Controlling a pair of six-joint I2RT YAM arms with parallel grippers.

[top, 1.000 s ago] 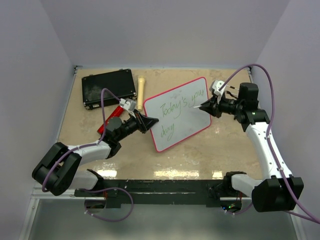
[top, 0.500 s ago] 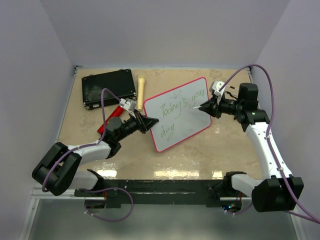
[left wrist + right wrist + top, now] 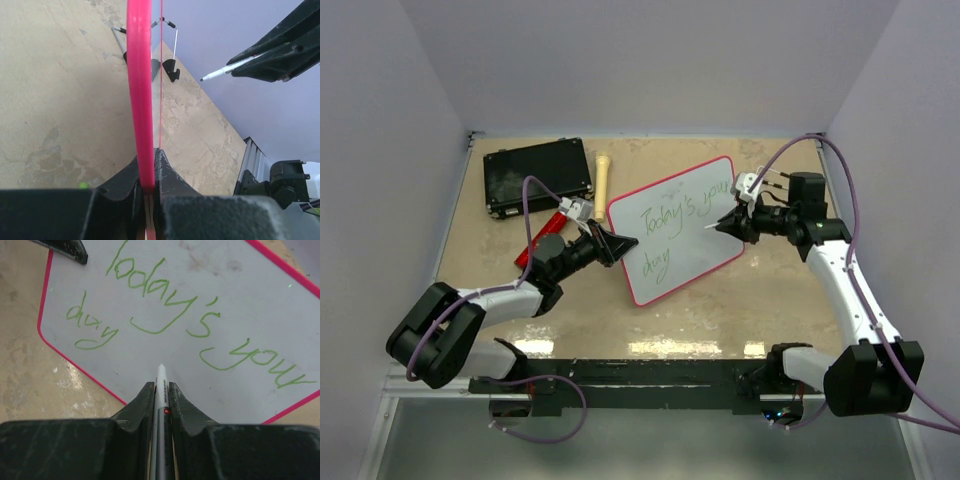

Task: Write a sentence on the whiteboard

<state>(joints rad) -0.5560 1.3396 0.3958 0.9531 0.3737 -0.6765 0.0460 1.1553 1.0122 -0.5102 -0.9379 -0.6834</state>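
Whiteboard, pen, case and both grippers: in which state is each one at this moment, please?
whiteboard: clamped at its rim by the left gripper.
sentence: written in green, reads "Today's your day".
marker: uncapped, held in the right gripper, tip off the board.
black case: closed.

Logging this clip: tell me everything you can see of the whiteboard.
The whiteboard is a flat white rectangle with a thin red-pink rim and rounded corners, turned askew at mid-table. The sentence in green cursive reads "Today's your" over "day". The left gripper pinches its rim at the near-left edge; edge-on in that wrist view, wire legs with black tips show at its far end. The right gripper holds a marker whose tip stands off the face.
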